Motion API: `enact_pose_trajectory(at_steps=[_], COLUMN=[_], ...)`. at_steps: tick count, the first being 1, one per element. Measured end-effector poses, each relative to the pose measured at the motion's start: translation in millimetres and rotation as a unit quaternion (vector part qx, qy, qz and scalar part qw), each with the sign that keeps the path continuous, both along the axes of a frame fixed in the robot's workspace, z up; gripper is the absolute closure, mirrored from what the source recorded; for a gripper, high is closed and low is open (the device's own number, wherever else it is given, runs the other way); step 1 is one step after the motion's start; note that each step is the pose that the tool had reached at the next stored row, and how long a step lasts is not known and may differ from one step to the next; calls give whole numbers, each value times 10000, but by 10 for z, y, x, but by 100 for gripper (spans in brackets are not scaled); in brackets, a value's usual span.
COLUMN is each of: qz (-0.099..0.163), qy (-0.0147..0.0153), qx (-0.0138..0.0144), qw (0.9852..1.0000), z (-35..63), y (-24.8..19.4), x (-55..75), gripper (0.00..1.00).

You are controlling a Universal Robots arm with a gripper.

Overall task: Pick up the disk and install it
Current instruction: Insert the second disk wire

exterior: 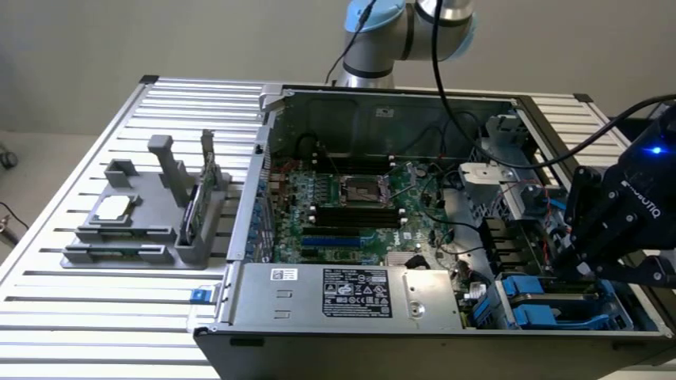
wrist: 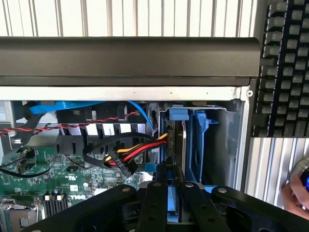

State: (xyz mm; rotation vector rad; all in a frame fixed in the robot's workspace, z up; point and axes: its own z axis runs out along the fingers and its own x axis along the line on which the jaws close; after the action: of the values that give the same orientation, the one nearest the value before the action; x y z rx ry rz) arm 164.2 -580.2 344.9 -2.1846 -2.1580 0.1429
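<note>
Your claw sits low over the drive bay at the corner of the open computer case, on the exterior view's right. In the wrist view its two black fingers stand close together, clamped on the edge of the disk, which runs away from the claw as a thin upright slab with blue rails. The disk looks part-way inside the bay; how deep it sits you cannot tell from this angle, since the fingers cover its near end.

Just beside the claw, toward the motherboard, a bundle of red, yellow and black power wires loops up to a black connector. A blue data cable lies beyond that, under the case's black edge. On the far side of the claw from the wires, outside the case wall, you have a black keyboard on the slatted table.

In the exterior view the grey power-supply box sits along the case's near edge, well apart from the claw, and a grey parts stand rests on the table beyond it.
</note>
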Motion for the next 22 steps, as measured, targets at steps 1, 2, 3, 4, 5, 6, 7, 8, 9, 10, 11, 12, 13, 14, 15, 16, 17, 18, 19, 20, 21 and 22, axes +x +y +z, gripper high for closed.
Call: enact_pose_trajectory(at_steps=[1, 2, 3, 4, 5, 6, 7, 8, 9, 10, 11, 12, 13, 14, 15, 16, 17, 18, 19, 20, 21, 22], qz=[0, 0, 0, 0, 0, 0, 0, 0, 0, 0, 0, 0, 0, 0, 0, 0, 0, 0, 0, 0, 0, 0], qy=[1, 3, 4, 5, 5, 5, 5, 5, 6, 5, 5, 5, 5, 5, 5, 5, 5, 5, 5, 5, 5, 5], qx=[7, 17, 31, 45, 59, 71, 81, 88, 92, 94, 96, 97, 99, 101, 102, 105, 107, 110, 114, 117, 119, 124], qw=[10000, 10000, 10000, 10000, 10000, 10000, 10000, 10000, 10000, 10000, 10000, 10000, 10000, 9999, 9999, 9999, 9999, 9999, 9999, 9999, 9999, 9999], z=[0, 0, 0, 0, 0, -1, -2, -2, -3, -5, -7, -8, -9, -10, -11, -13, -15, -18, -21, -23, -25, -30], y=[-3, -6, -9, -13, -17, -21, -25, -29, -32, -35, -38, -41, -43, -46, -49, -52, -55, -56, -57, -57, -58, -58], x=[0, 0, 0, 1, 1, 2, 2, 4, 4, 5, 5, 5, 5, 5, 6, 6, 6, 5, 6, 6, 6, 6], gripper=[84, 84, 84, 84, 84, 84, 84, 84, 84, 84, 84, 84, 84, 84, 84, 84, 84, 84, 84, 84, 84, 84])
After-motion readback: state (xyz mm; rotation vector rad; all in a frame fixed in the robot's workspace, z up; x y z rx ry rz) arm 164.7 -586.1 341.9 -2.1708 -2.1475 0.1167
